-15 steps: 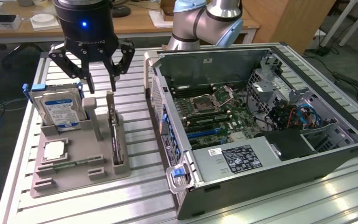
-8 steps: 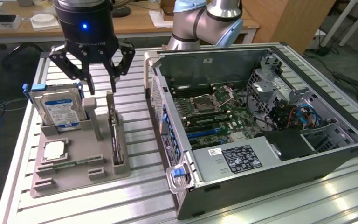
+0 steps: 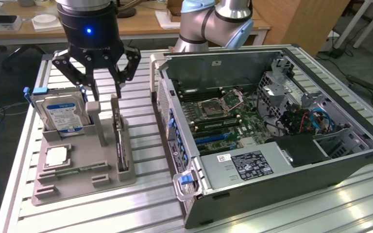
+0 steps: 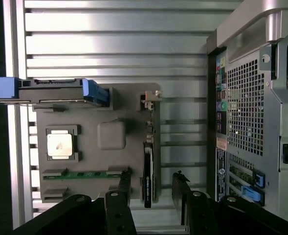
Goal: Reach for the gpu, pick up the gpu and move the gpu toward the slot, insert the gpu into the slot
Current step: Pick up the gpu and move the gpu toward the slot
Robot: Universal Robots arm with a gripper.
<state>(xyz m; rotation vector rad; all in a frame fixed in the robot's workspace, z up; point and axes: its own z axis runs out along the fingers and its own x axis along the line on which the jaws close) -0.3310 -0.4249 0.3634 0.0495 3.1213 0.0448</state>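
The gpu (image 3: pixel 120 141) is a thin dark card standing on edge in a grey holder tray (image 3: pixel 76 184) at the exterior view's left. In the wrist view the gpu (image 4: pixel 148 169) shows edge-on, with its metal bracket (image 4: pixel 151 97) at one end. My gripper (image 3: pixel 106 93) hangs open just above the card's far end, holding nothing. Seen from the wrist, the gripper (image 4: pixel 152 185) has one finger on each side of the card's line. The slot (image 3: pixel 213 138) is a long narrow connector on the green motherboard (image 3: pixel 242 121) inside the open computer case (image 3: pixel 271 160).
A silver hard drive (image 3: pixel 60 114) stands in the tray beside the gripper, with a square processor chip (image 3: pixel 57 156) and a memory stick (image 4: pixel 80 174) lying nearby. The case's perforated back wall (image 4: pixel 246 107) rises close to the tray. The aluminium slatted table (image 3: pixel 141 204) lies below.
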